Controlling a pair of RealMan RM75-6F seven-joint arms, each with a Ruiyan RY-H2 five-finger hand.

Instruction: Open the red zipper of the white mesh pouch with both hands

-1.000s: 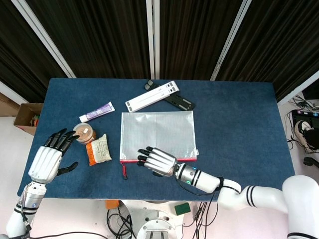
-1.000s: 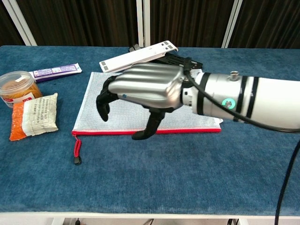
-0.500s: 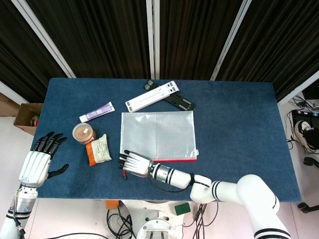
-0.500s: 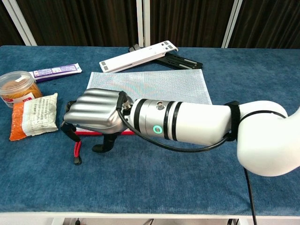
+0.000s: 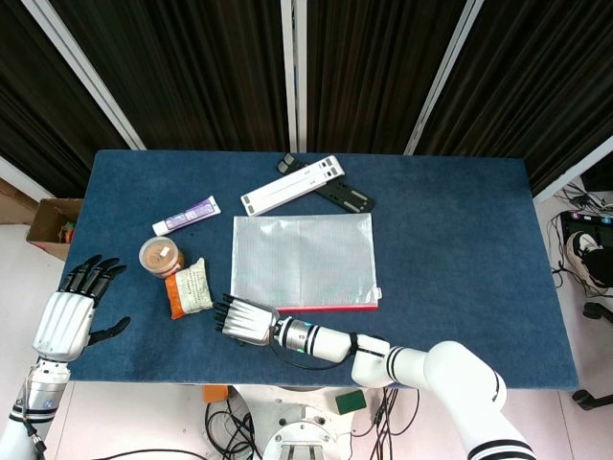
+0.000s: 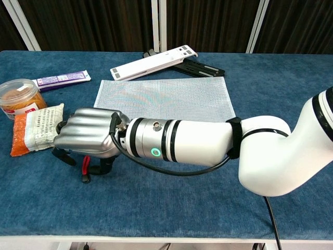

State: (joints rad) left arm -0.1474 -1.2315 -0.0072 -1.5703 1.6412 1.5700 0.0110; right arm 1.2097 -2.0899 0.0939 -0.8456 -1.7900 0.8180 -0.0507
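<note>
Blue-covered table [image 5: 460,249] fills mid-frame. On it: mesh pouch [image 5: 303,259] at centre, white bar [image 5: 292,185] and black bracket [image 5: 343,195] above it, tube [image 5: 186,216] upper left, jar [image 5: 160,256] and snack packet [image 5: 190,287] at left.

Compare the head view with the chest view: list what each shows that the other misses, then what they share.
Only the head view shows the left hand, open over the table's left edge, and a cardboard box on the floor. Only the chest view shows the red pull cord hanging below the right hand. Both show the right hand at the white mesh pouch's near-left corner, the snack packet, jar, tube and white bar.
</note>
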